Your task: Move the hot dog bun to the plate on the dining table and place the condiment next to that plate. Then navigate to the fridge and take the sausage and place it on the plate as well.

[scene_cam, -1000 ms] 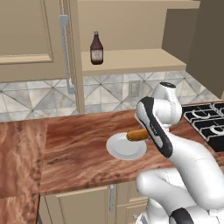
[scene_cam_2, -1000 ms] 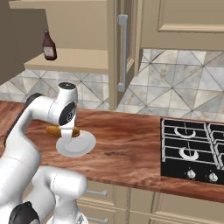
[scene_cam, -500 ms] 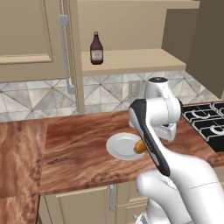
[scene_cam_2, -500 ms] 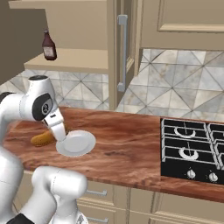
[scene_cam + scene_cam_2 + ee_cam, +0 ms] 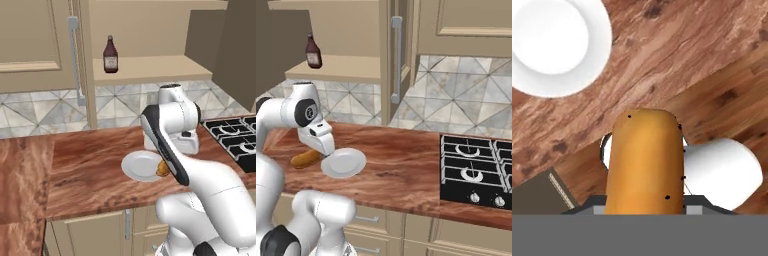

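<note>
Reddish wood table (image 5: 90, 165) carries the plate (image 5: 141, 165); my end effector (image 5: 644, 197) is clamped on the hot dog bun (image 5: 644, 162), off beside the plate's rim. I judge that releasing now risks dropping it on the wood.

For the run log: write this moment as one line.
gripper: shut on golden-tan hot dog bun | round white plate: bare, on wood counter | maroon bottle: on shelf

Black gas hob (image 5: 476, 170) set into the wood surface at right, knobs along its near edge. Beige wall cabinets (image 5: 35, 45) above, one with a grey vertical bar handle (image 5: 396, 60). Patterned grey tile backsplash (image 5: 456, 100). Beige drawers (image 5: 100, 230) below.
</note>
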